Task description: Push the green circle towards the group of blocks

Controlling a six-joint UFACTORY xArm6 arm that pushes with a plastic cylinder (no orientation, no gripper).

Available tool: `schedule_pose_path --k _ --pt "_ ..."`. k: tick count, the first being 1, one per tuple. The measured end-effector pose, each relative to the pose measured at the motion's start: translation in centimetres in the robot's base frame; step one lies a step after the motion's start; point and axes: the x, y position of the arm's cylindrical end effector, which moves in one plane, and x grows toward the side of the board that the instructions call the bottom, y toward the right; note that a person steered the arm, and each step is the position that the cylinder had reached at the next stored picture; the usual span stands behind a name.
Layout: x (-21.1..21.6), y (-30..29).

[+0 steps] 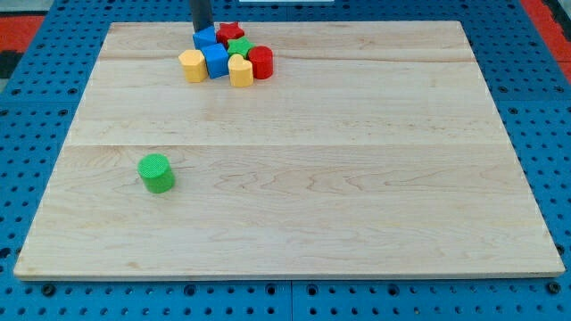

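The green circle stands alone at the view's lower left of the wooden board. A group of blocks sits at the view's top, left of centre: a yellow hexagon, a blue cube, a second blue block, a yellow heart, a red cylinder, a green star and a red star. My tip is at the top of the group, touching the upper blue block, far from the green circle.
The board lies on a blue perforated table. A red strip shows at the view's top right corner.
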Motion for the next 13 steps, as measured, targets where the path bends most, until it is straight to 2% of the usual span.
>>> schedule_pose_path --k 1,3,7,10,11,13 --pt "1.2 -0.5" --pt "2.0 -5.7" --pt "18.4 -6.1" --pt "27.5 -14.2" --pt "30.2 -13.2" --pt "30.6 -5.0"
